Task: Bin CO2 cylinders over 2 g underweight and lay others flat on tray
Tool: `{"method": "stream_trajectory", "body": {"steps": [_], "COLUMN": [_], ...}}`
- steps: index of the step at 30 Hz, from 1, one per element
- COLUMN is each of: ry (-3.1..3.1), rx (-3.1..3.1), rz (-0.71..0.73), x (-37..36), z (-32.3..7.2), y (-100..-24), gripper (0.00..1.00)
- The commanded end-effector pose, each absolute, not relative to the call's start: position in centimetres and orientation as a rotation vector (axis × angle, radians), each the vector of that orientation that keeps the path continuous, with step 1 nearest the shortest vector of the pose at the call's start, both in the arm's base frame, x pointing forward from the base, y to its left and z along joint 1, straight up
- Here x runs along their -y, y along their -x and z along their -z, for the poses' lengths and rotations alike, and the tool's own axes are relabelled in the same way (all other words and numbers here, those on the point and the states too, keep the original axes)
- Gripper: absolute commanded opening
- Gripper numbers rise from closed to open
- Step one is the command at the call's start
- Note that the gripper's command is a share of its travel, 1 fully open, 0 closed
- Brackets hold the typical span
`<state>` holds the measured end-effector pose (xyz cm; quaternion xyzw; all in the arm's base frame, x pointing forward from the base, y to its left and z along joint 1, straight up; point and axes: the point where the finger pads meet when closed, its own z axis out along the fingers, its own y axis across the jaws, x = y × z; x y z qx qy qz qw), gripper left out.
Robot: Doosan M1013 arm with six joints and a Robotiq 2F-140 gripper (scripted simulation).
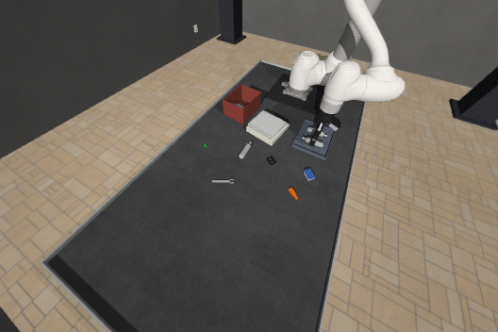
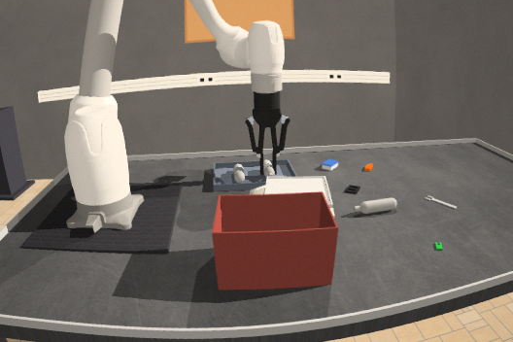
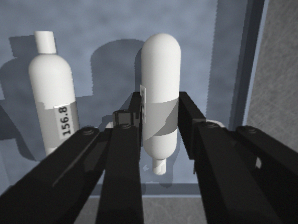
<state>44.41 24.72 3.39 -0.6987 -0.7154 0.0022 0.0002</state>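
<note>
My gripper [image 1: 315, 139] [image 2: 267, 165] [image 3: 159, 106] is shut on a white CO2 cylinder [image 2: 268, 169] [image 3: 160, 85], held flat and low inside the blue-grey tray [image 1: 305, 149] [image 2: 222, 184] [image 3: 100, 25]. I cannot tell whether it touches the tray floor. A second cylinder [image 1: 322, 135] [image 2: 239, 172] [image 3: 51, 95], marked 156.8, lies flat in the tray beside it. A third cylinder [image 1: 244, 149] [image 2: 377, 206] lies on the table. The red scrap bin [image 1: 241, 103] [image 2: 274, 244] and the white scale [image 1: 268, 126] [image 2: 298, 185] stand left of the tray in the top view.
Small clutter lies on the dark table: a blue block [image 1: 309, 174] [image 2: 329, 164], an orange piece [image 1: 293, 192] [image 2: 368, 167], a black piece [image 1: 271, 160] [image 2: 352, 188], a grey tool [image 1: 223, 181] [image 2: 440, 201] and a green bit [image 1: 206, 145] [image 2: 438, 246]. The arm's base [image 2: 97, 171] stands behind.
</note>
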Motion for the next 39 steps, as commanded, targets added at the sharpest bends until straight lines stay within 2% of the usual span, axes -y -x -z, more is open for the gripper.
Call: {"method": "stream_trajectory", "body": {"steps": [1, 10, 11, 39], "ry": [2.195, 2.195, 2.195, 2.195], "rx": [2.247, 2.247, 2.247, 2.247], "rz": [-0.005, -0.005, -0.005, -0.005], "x": [-24.75, -24.75, -24.75, -24.75], "z": [-3.26, -3.25, -3.25, -3.25], "y": [-44.46, -44.46, -44.46, -44.46], "gripper": [0.10, 0.10, 0.40, 0.40]}}
